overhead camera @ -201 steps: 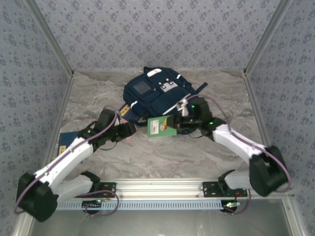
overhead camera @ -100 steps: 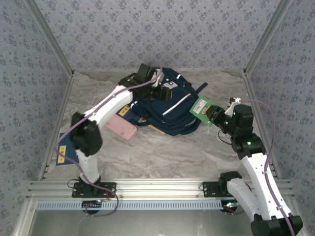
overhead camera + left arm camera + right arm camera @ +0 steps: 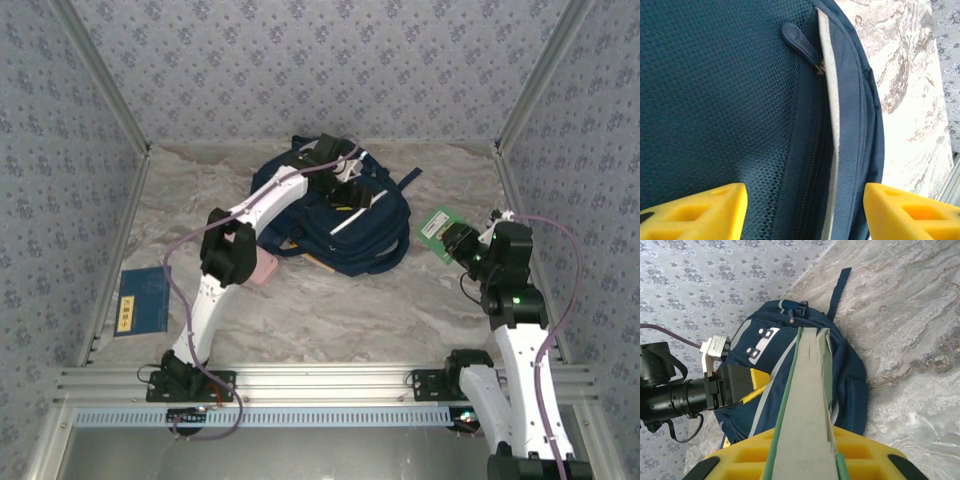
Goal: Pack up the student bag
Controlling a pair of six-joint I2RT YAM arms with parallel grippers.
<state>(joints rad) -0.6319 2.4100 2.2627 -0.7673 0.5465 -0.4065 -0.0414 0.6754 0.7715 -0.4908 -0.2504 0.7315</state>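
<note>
The student bag [image 3: 340, 232] lies at the surface's [image 3: 330, 310] far edge. My left pincer [image 3: 805, 205] hangs released over its zip [image 3: 811, 165]; I should open it wide before my right pincer [image 3: 802, 460], clenching a green book [image 3: 805, 400], approaches.

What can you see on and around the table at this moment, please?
student bag: one, navy-blue with white trim, far middle of the table.
zip pull: one, dark blue, on the bag beside its white trim.
green book: one, green, right of the bag, in the right gripper.
blue book: one, blue with a yellow label, at the table's left edge.
pink item: one, pink, at the bag's near-left side, partly behind the left arm.
table: one, marbled grey-white.
left gripper: one, yellow fingers, open above the bag's zip.
right gripper: one, yellow fingers, shut on the green book.
</note>
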